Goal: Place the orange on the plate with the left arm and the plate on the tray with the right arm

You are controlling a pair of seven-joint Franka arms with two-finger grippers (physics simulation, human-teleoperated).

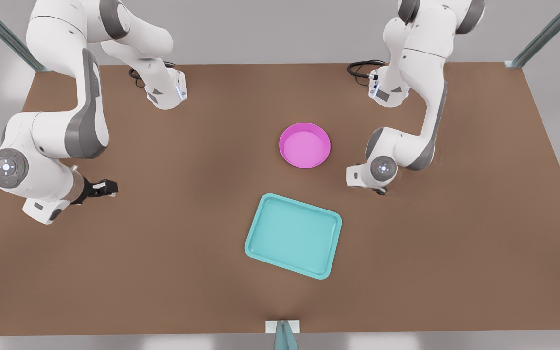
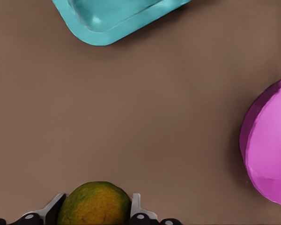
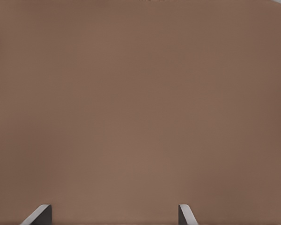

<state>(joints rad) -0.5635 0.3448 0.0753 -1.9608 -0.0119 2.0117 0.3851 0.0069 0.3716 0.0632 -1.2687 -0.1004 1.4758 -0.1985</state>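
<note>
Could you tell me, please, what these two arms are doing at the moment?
The left claw is shut on the orange, away from the plate, on the front view's left. The plate is bare, and so is the tray beside it on the table. The right claw waits open over bare table at the front view's right. Neither placement is done yet.

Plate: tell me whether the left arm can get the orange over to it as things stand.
Probably yes. The left gripper has the orange between its fingers, and bare table lies between it and the empty plate.
</note>
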